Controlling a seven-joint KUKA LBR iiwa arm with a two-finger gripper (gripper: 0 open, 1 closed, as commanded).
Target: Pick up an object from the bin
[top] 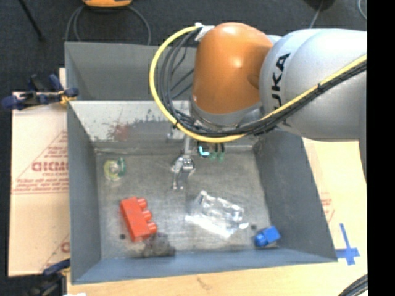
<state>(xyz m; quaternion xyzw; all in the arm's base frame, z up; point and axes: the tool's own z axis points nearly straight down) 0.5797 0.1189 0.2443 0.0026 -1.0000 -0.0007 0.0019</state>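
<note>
My gripper [182, 172] hangs below the arm's wrist over the bare floor in the middle of the bin, toward the back. Nothing shows in it. The nearest thing is a crumpled clear plastic packet [214, 214], lying just right of and in front of the gripper and apart from it. A red toy block [137, 217] with studs lies to the front left. A small round clear thing with a green tint [114, 169] sits at the left, about level with the gripper.
A small blue thing [266, 237] rests in the front right corner. A dark grey clump [157, 246] lies against the front wall beside the red block. The orange wrist cover and looped yellow cable hide part of the bin's back wall.
</note>
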